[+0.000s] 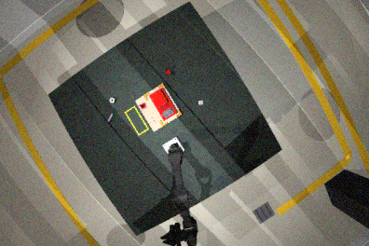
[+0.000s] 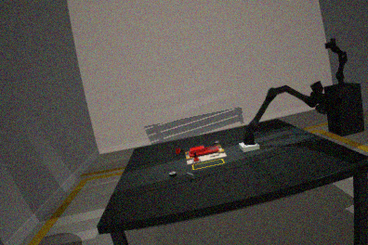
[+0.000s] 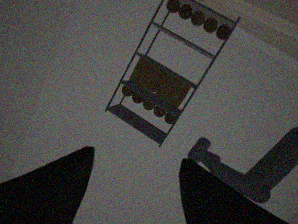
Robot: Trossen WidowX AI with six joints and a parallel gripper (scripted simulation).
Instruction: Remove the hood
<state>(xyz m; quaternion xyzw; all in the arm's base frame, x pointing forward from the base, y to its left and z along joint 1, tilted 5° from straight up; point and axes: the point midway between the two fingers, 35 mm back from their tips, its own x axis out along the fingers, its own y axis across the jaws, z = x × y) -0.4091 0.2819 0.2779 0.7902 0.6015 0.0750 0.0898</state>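
Observation:
The toy car [image 1: 159, 99] [image 2: 204, 150] is red with a grey patch at one end and sits on a cream base plate [image 1: 150, 116]. Its hood cannot be told apart surely from the rest of the red body. The marked area is a yellow outline [image 1: 131, 123] [image 2: 208, 166] beside the base plate, with nothing seen inside it. My gripper [image 1: 164, 239] [image 3: 136, 155] is open and empty, its fingers well apart in the wrist view. It is raised beyond the table's edge, on the far side of the arm's base from the car.
A red piece [image 1: 169, 72] [image 2: 177, 151], a white cube [image 1: 200, 102], a white ring [image 1: 110, 100] and a grey rod [image 1: 110, 117] [image 2: 190, 174] lie around the car. A white plate [image 1: 165, 145] [image 2: 243, 148] is under the arm's base. A black block [image 1: 349, 197] [image 2: 344, 112] stands off the table.

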